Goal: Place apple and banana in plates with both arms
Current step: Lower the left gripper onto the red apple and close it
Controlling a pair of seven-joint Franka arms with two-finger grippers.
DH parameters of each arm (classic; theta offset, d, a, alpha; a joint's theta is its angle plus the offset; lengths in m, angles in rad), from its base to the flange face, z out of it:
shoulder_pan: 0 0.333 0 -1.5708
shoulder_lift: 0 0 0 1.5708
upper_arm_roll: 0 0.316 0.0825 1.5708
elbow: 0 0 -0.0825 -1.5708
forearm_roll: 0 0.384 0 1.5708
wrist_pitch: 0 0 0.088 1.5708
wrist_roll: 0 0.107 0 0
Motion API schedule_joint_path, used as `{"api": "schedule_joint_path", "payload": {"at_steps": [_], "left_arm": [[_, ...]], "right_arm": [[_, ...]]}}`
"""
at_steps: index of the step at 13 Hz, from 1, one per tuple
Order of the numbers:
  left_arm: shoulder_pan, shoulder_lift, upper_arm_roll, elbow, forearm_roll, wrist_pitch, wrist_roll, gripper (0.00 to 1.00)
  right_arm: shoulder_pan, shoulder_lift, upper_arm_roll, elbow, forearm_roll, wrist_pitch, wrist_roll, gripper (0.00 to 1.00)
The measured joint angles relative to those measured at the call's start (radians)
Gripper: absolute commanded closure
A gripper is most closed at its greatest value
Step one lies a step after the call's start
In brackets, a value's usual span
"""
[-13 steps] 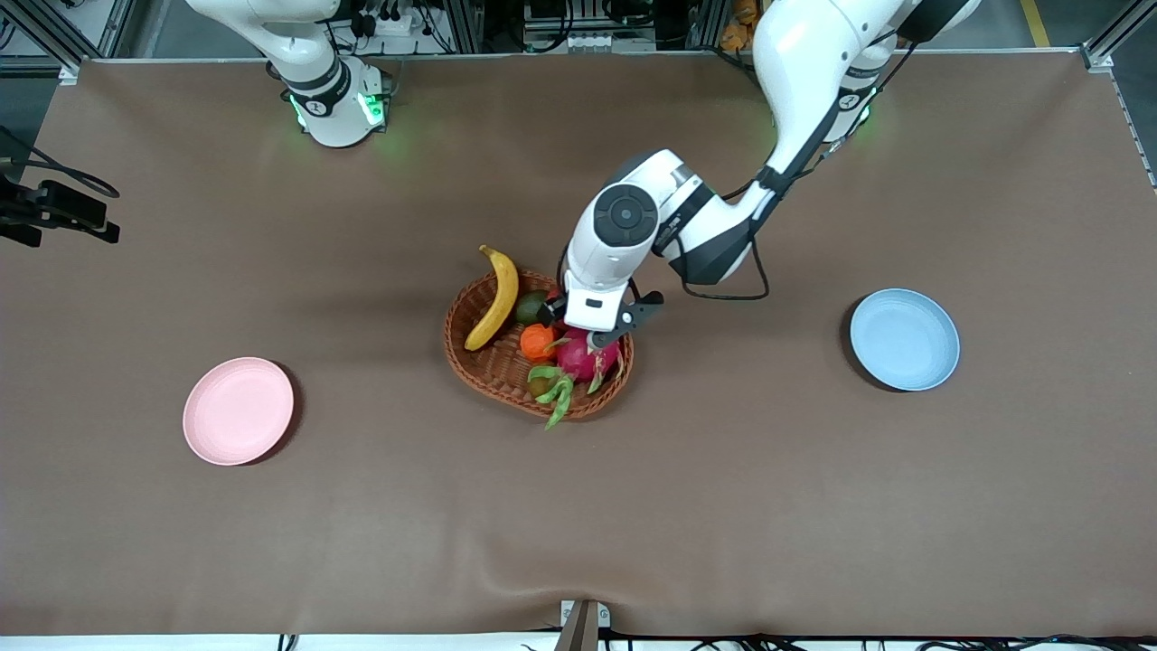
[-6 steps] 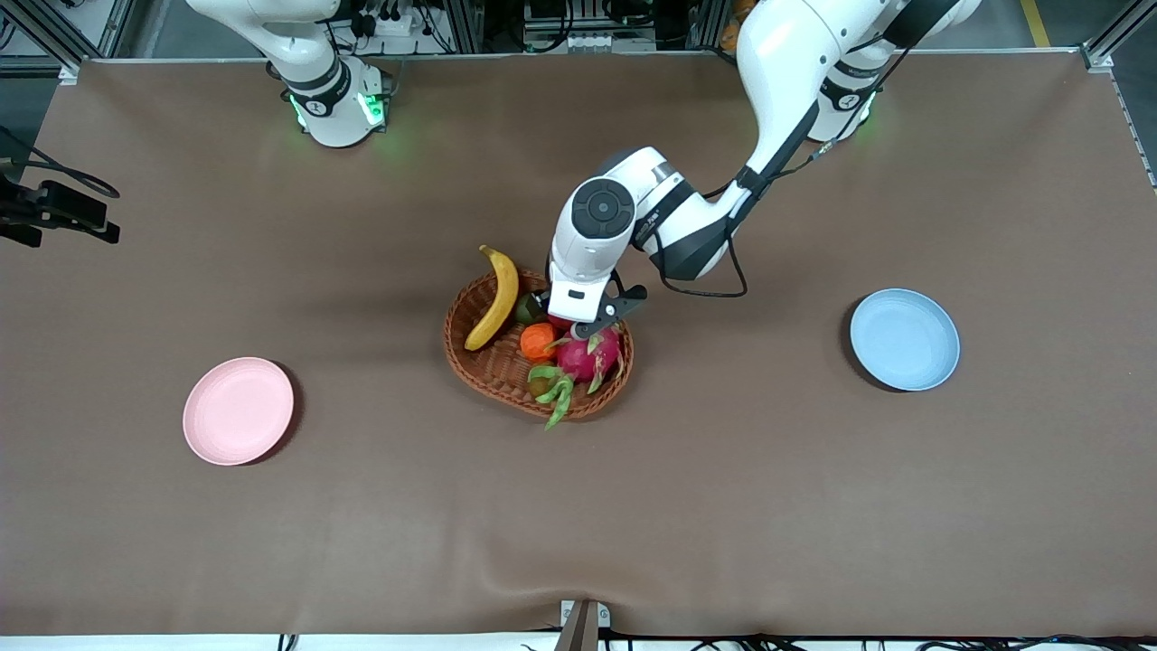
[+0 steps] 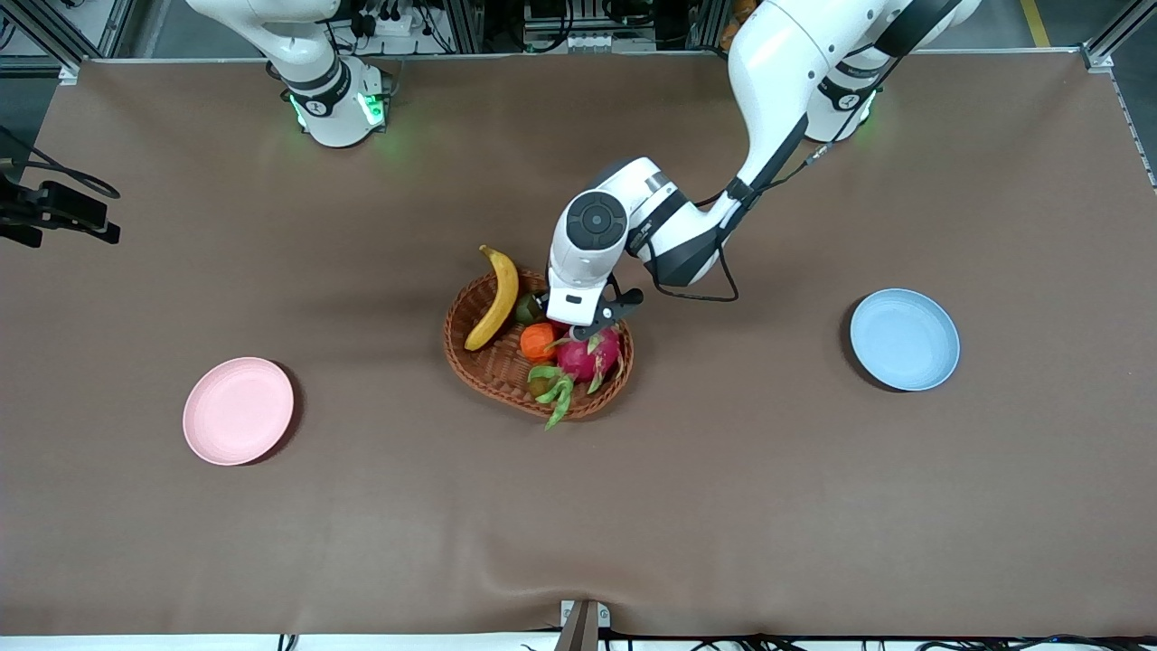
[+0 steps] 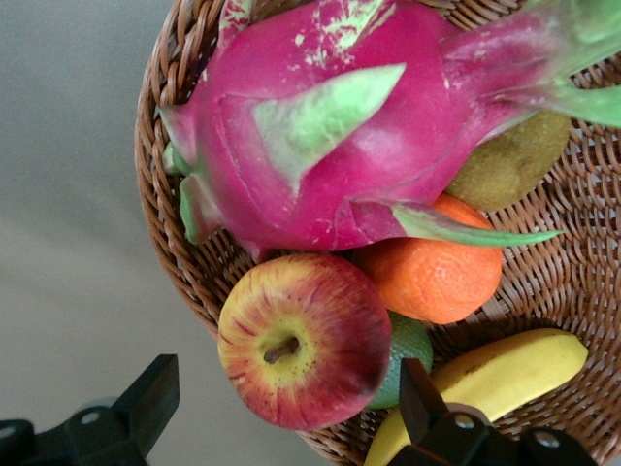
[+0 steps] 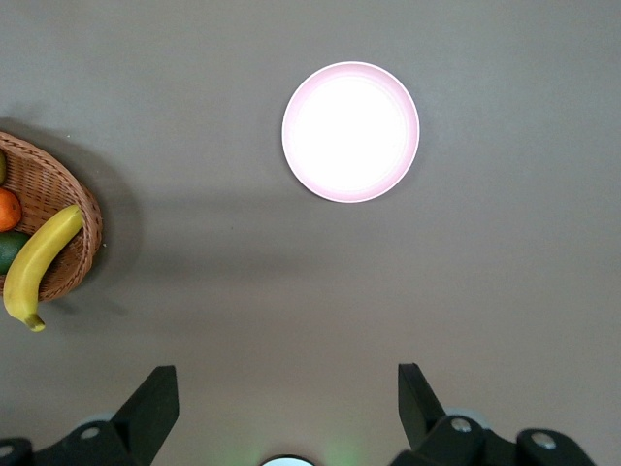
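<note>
A brown cloth-covered table (image 3: 813, 506) carries an oval woven wicker basket (image 3: 493, 371) at its middle. Toward the right arm's end lies a round matte pink plate (image 3: 238, 410); toward the left arm's end, a like blue plate (image 3: 904, 339). In the basket, a magenta dragon fruit (image 4: 330, 146) with green scales touches a smooth orange tangerine (image 4: 434, 277). The long curved yellow banana (image 3: 495, 296) leans on the basket's rim toward the right arm's end. The small round apple (image 4: 304, 339), red with yellow blush, rests against the tangerine. The left gripper (image 4: 281, 413) hangs over the apple, fingers spread wide, holding nothing. The right gripper (image 5: 281, 413) waits high over the table, fingers apart and empty.
</note>
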Motion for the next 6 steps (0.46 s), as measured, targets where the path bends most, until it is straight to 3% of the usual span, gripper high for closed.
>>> {"api": "schedule_joint_path", "payload": {"at_steps": [6], "left_arm": [[0.0, 0.008, 0.014, 0.001, 0.0, 0.004, 0.0, 0.0]], "right_arm": [[0.0, 0.003, 0.0, 0.0, 0.0, 0.0, 0.0, 0.0]]}}
